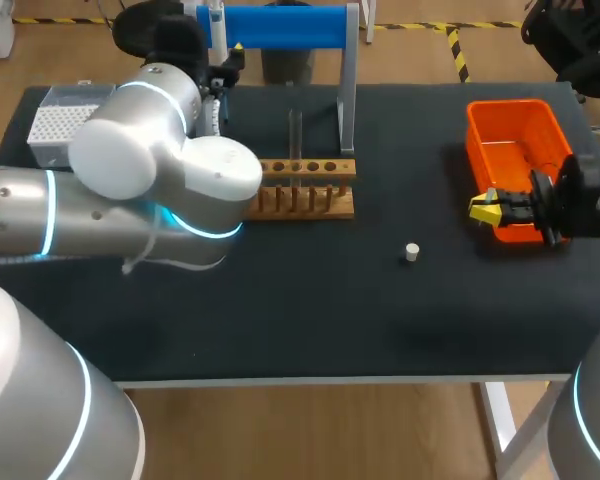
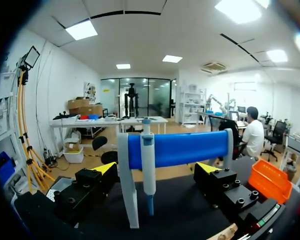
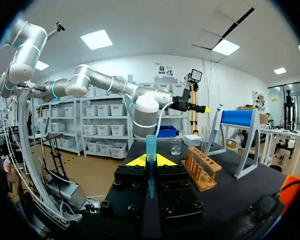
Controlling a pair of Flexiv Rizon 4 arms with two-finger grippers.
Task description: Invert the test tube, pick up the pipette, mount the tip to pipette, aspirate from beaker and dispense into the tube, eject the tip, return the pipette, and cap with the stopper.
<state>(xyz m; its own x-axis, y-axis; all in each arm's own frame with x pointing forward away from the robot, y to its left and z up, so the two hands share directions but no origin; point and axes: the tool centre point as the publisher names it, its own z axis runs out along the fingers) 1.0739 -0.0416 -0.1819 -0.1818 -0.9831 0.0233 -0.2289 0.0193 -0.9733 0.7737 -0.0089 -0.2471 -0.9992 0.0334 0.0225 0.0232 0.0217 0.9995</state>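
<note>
The white and blue pipette (image 2: 148, 165) hangs from the blue bar of its stand (image 2: 180, 148), between the wide-apart fingers of my open left gripper (image 2: 156, 168), untouched. In the head view that gripper (image 1: 225, 75) sits at the stand (image 1: 280, 27) by the pipette (image 1: 216, 20). My right gripper (image 3: 151, 161) is shut on a blue pipette tip (image 3: 151, 150), which stands upright with its point down; it hovers beside the orange bin (image 1: 515, 130) as the right gripper (image 1: 485, 210). A clear test tube (image 1: 295, 130) stands in the wooden rack (image 1: 305, 190). The white stopper (image 1: 412, 252) lies on the mat.
A white tip box (image 1: 65, 120) sits at the table's far left, partly behind my left arm. A glass beaker (image 3: 176, 146) stands beyond the rack (image 3: 202, 170); in the head view my left arm hides it. Bare dark mat (image 1: 310, 310) runs along the front.
</note>
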